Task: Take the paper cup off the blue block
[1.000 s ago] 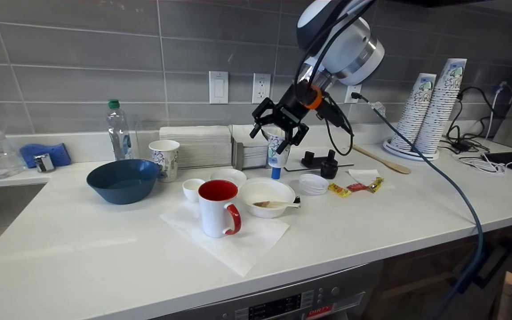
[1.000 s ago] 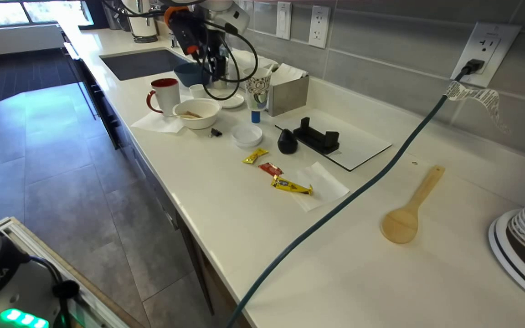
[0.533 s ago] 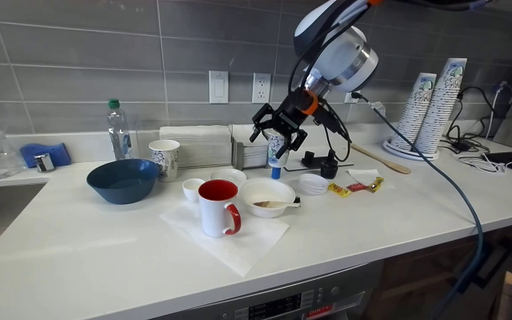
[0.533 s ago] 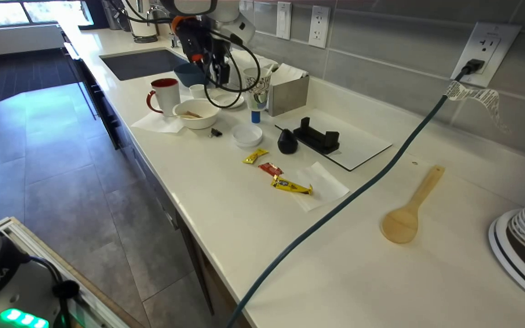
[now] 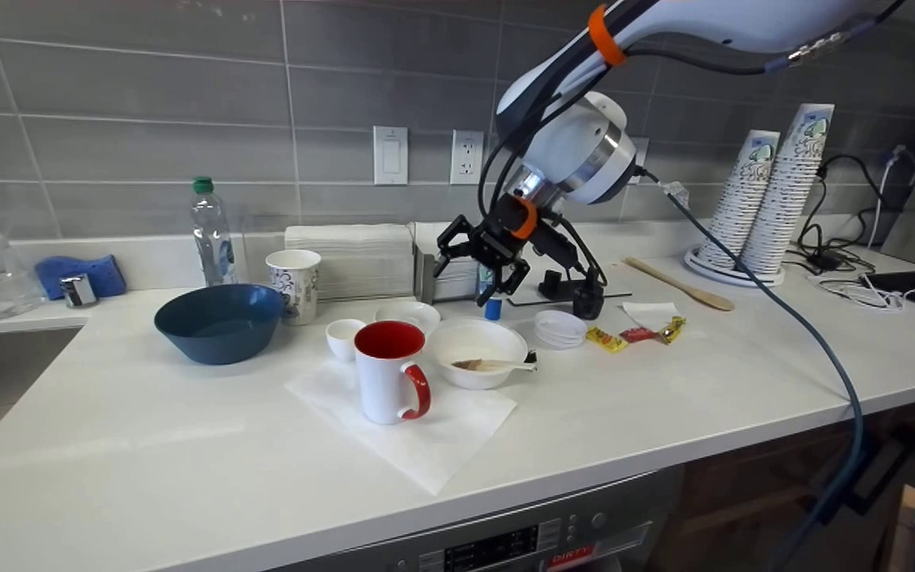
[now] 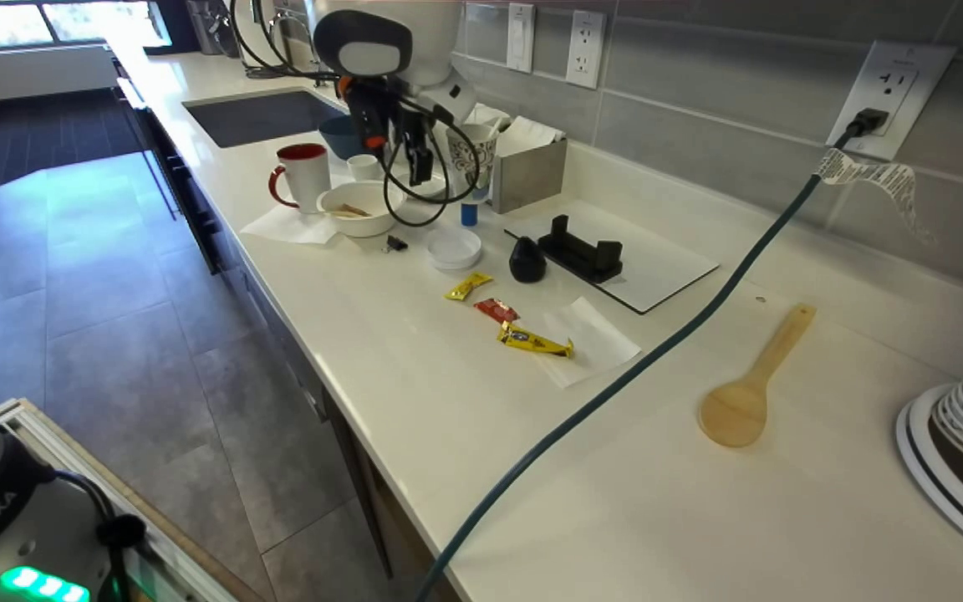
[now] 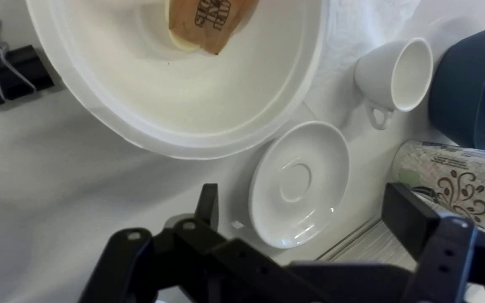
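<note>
The paper cup (image 6: 484, 142) is white with a printed pattern and stands upright on the small blue block (image 6: 469, 215), beside the napkin holder. In an exterior view the cup (image 5: 484, 278) is mostly hidden behind my gripper; the blue block (image 5: 492, 309) shows just below. My gripper (image 5: 459, 286) is open and empty, above the counter on the saucer side of the cup. In the wrist view my gripper (image 7: 307, 208) has its fingers wide apart, with the white saucer (image 7: 299, 185) below between them. I cannot make out the cup on the block or the block there.
A white bowl (image 5: 477, 353), a red-lined mug (image 5: 390, 373), a small white cup (image 5: 344, 339) and a dark blue bowl (image 5: 221, 324) stand nearby. Another patterned paper cup (image 5: 295, 286) is beside the napkins (image 5: 350, 262). A black holder (image 6: 579, 251) sits behind; a cable (image 6: 615, 385) crosses the counter.
My open gripper has moved down, and to the left in one exterior view, to the right in the opposite exterior view. It now covers more of the cup. The cup and block have not moved.
</note>
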You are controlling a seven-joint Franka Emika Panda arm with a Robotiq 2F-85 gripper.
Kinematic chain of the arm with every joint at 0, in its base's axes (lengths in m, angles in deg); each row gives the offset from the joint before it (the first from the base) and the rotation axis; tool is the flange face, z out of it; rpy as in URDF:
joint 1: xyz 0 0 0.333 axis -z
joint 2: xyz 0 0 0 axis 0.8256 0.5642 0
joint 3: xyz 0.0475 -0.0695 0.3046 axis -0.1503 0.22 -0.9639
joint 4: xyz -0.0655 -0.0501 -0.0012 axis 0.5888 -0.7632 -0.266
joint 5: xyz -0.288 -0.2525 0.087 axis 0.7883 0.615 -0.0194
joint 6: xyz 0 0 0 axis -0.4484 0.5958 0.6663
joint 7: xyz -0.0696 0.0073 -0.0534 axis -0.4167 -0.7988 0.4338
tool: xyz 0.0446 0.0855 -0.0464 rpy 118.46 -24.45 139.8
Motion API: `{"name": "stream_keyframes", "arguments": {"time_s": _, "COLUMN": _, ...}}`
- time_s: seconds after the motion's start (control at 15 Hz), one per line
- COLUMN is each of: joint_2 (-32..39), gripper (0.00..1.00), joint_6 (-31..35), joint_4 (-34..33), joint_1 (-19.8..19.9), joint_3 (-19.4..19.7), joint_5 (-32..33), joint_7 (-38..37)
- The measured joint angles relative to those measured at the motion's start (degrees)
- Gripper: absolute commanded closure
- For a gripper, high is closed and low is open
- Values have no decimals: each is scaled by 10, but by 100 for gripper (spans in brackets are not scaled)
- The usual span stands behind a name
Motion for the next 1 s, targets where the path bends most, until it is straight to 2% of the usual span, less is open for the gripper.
{"name": "stream_keyframes", "arguments": {"time_s": 0.33, "joint_2": 58, "gripper": 0, "joint_6": 46, "joint_4": -38, "joint_1": 3, "joint_3": -20, "joint_5": -25, "joint_7": 0}}
{"name": "stream_keyframes", "arguments": {"time_s": 1.0, "joint_2": 137, "gripper": 0, "joint_6": 64, "joint_4": -107, "joint_1": 11, "joint_3": -36, "joint_5": -36, "joint_7": -3}}
